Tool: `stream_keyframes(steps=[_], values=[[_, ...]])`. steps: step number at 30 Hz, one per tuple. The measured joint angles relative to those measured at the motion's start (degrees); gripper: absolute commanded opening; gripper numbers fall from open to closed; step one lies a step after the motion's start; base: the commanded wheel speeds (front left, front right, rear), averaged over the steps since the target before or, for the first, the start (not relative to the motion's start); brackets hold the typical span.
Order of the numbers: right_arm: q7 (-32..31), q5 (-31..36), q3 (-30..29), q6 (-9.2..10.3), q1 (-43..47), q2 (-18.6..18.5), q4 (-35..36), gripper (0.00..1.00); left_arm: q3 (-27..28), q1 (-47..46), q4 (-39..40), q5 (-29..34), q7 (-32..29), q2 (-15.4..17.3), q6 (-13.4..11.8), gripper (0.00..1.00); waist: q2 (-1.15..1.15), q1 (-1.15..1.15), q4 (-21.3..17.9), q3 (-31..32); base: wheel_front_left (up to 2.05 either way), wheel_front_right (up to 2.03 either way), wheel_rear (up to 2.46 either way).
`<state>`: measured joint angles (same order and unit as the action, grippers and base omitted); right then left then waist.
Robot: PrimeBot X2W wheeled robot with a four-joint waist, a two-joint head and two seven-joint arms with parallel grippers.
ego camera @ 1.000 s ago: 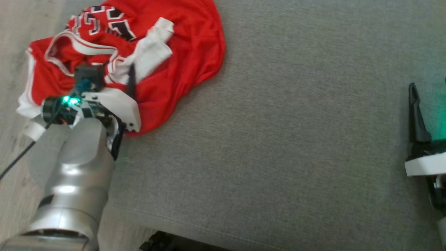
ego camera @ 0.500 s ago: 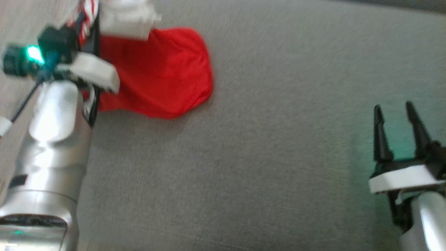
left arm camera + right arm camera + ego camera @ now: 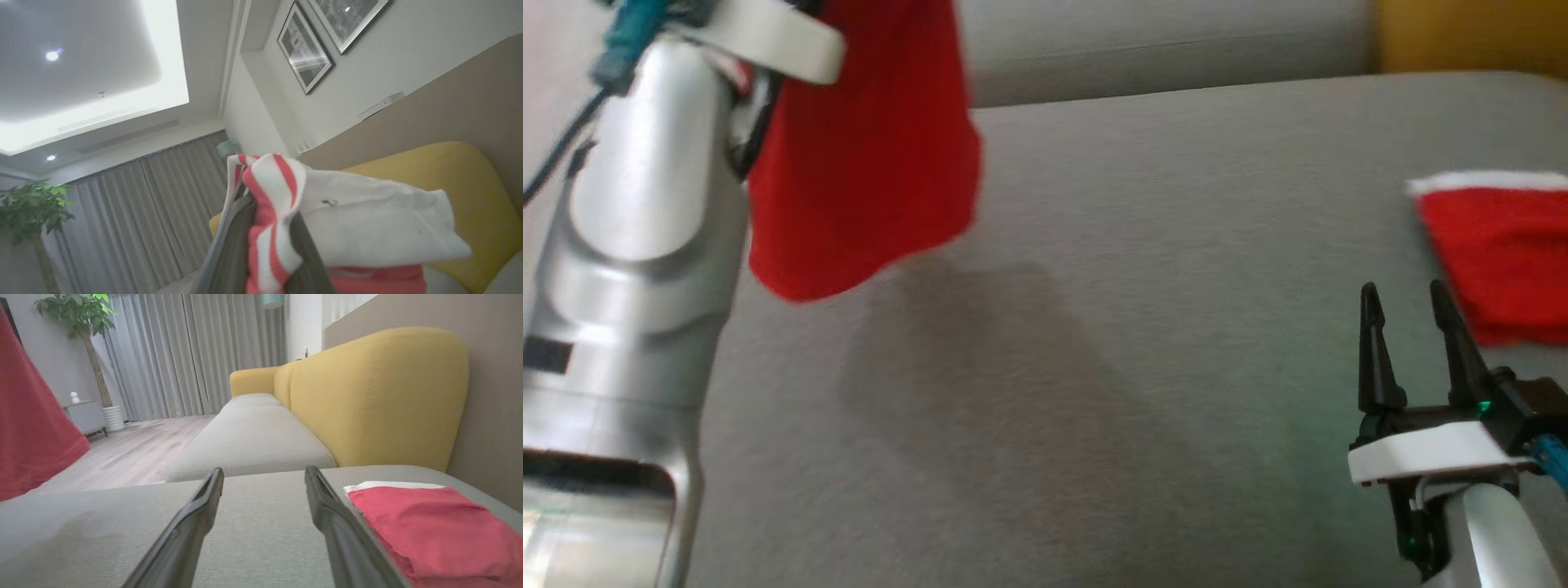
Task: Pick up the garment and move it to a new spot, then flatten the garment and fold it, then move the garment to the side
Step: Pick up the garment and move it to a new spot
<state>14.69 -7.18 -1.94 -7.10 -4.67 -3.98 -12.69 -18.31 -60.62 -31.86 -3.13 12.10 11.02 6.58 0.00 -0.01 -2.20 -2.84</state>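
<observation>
**Garment up in the left claw, right claw idle**

The garment hangs red from the top left of the head view, its upper part cut off by the frame edge and partly hidden behind the silver left arm. In the left wrist view, the left gripper is clenched on a red-and-white striped band of the garment, and white fabric bunches to one side, hiding the fingertips. Its shadow lies on the grey cushion below. The lowest fold clears the cushion. The right gripper sits low right, jaws spread, holding nothing. Just beside it lies a folded red cloth, white-edged and cut off at the right.
</observation>
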Motion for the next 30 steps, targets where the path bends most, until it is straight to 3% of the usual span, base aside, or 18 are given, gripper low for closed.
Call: stream_keyframes(steps=[8,13,14,15,16,18,24,30], values=[[0.00,-1.40,0.90,0.00,-0.03,0.60,0.78,1.00,-7.79,-0.80,-1.81,3.09,1.16,-3.42,0.08,0.00,0.00,0.00,-10.36,0.28,0.00,0.00,0.00],[0.00,-1.51,1.71,0.00,-0.07,0.98,0.59,1.00,-15.81,8.61,-5.69,1.30,2.18,-7.23,0.59,0.00,0.00,0.02,-12.73,-2.88,0.00,0.00,0.00],[0.00,-1.79,1.92,0.00,-0.17,1.01,0.55,1.00,-17.18,11.85,-6.69,0.56,2.19,-7.77,0.77,0.13,0.00,0.03,-12.86,-3.62,0.00,0.00,0.00],[0.00,-1.92,2.26,0.00,-0.43,1.07,0.47,1.00,-18.30,15.45,-7.69,-0.23,2.19,-8.00,1.00,0.67,0.00,0.03,-12.96,-4.32,0.00,0.00,0.00],[0.00,-1.94,2.71,0.00,-0.71,1.20,0.46,1.00,-19.31,18.99,-8.75,-0.93,2.19,-8.09,1.01,1.00,0.00,0.03,-13.01,-4.94,0.00,0.00,0.00],[0.00,-2.50,3.47,0.00,-0.80,1.27,0.08,1.00,-20.69,28.04,-9.29,-2.90,2.19,-8.06,-0.13,1.00,0.00,0.03,-12.44,-5.96,0.00,0.00,0.00],[0.00,-2.46,2.94,0.00,0.08,1.31,-1.09,1.00,-19.93,38.69,-0.27,-6.03,2.20,-8.11,-7.01,1.00,0.00,0.01,-9.22,-4.24,0.00,0.00,0.00],[0.00,-2.22,1.04,0.00,6.61,1.37,-1.70,1.00,-13.61,51.43,10.96,-6.05,2.35,-8.10,-13.97,1.00,0.00,0.00,-4.98,0.34,0.00,0.00,0.00]])
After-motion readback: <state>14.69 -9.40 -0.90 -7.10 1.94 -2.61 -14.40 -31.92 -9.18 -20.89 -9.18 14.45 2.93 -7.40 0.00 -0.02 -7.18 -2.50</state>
